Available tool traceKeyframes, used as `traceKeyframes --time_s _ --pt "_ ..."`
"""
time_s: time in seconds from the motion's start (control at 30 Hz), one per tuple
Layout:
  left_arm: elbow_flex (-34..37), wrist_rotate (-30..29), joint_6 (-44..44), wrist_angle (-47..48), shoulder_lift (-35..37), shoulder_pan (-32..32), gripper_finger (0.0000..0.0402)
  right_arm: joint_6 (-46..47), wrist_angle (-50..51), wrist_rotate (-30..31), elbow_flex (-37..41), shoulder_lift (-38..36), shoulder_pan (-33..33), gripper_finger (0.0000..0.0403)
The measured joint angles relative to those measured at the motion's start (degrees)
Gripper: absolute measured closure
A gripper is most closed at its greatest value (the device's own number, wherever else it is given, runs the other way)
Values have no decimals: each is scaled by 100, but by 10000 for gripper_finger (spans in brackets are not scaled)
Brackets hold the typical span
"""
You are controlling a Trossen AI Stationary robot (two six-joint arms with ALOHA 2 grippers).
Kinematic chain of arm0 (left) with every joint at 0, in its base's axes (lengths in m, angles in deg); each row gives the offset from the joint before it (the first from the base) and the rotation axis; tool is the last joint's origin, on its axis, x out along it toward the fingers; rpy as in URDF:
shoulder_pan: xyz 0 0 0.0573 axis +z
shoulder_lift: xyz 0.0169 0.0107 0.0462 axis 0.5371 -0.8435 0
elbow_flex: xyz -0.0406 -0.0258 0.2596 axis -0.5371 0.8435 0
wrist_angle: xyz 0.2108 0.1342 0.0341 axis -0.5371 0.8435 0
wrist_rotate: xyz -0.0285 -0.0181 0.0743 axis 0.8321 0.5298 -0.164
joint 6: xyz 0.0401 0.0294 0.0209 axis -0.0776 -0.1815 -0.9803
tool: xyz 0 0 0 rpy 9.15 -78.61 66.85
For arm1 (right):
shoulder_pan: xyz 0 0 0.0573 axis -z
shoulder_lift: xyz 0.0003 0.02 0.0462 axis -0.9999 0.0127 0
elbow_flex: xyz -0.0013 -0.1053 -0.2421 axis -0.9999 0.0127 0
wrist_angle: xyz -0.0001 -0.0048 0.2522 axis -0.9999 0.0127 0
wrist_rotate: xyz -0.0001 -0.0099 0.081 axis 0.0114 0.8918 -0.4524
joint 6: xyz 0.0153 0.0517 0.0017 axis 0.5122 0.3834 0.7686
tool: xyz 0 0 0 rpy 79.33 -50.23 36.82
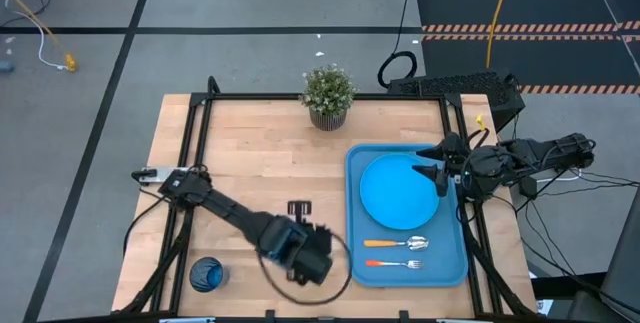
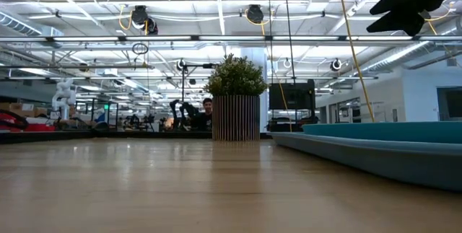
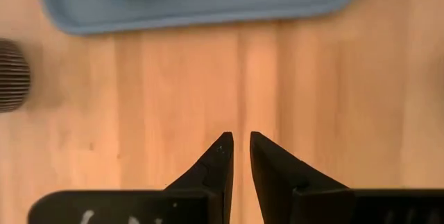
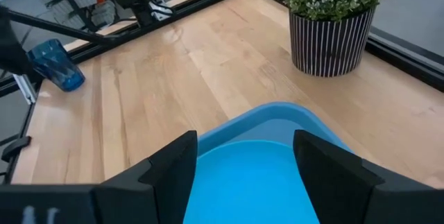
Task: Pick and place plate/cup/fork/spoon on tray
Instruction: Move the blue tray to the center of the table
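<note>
The blue tray (image 1: 458, 263) lies on the table's right half. On it lie the sky-blue plate (image 1: 398, 191), the spoon (image 1: 398, 244) and, nearer, the fork (image 1: 396, 263). The dark blue cup (image 1: 207, 275) stands upright on the table at the near left corner; it also shows in the right wrist view (image 4: 57, 64). My left gripper (image 3: 241, 148) is shut and empty above bare wood, left of the tray (image 3: 208, 5). My right gripper (image 4: 243, 154) is open and empty above the plate's right side (image 4: 250, 182); it shows in the high view (image 1: 432, 175).
A potted plant (image 1: 328, 96) in a striped pot stands at the table's far edge, left of the tray's far corner. Bare wood lies between the cup and the tray. Dark frame rails run along the table's left and right sides.
</note>
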Motion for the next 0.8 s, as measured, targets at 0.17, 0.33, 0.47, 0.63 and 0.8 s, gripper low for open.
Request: traceKeyframes --time_s 0.17,0.33,0.47,0.63,0.8 --pt "2 -170 100 31 253 -392 348 134 -22 3 0 2 0 172" --pt "-2 -1167 -255 66 322 -323 348 376 -116 186 0 97 2 172" --pt "252 -1265 -1035 -434 315 97 348 146 -146 311 0 272 0 172" --pt "705 -627 -1975 -1987 306 707 348 -373 -442 325 0 534 0 172" --pt "1293 -505 -2432 -3619 298 1215 348 -785 -722 315 0 570 0 172"
